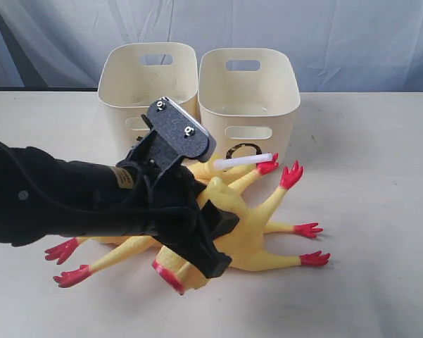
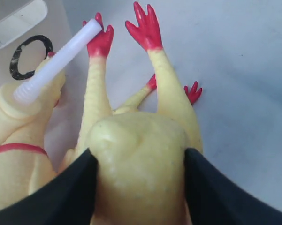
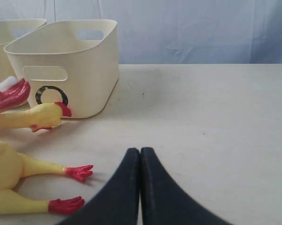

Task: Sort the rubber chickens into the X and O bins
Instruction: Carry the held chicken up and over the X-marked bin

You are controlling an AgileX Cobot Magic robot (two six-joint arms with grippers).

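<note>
Several yellow rubber chickens with red feet lie piled in front of two cream bins. My left gripper (image 1: 211, 236) (image 2: 140, 154) is shut on the body of the top chicken (image 1: 232, 208) (image 2: 141, 164), a black finger (image 2: 65, 192) pressing each flank; its legs point toward the bins. Beside it lies a slimmer chicken with a white tube (image 1: 244, 161) (image 2: 56, 63) at its mouth. The right-hand bin (image 1: 250, 91) (image 3: 84, 61) bears a black O (image 3: 50, 95). The other bin (image 1: 148, 77) has its front hidden by my arm, so no X shows. My right gripper (image 3: 140, 151) is shut and empty above the bare table.
Another chicken (image 1: 267, 257) lies with its feet toward the right, and one (image 1: 112, 257) stretches its legs to the left. The cream tabletop (image 1: 366, 176) spreads out to the right of the pile. A pale blue cloth (image 1: 352, 35) hangs behind the bins.
</note>
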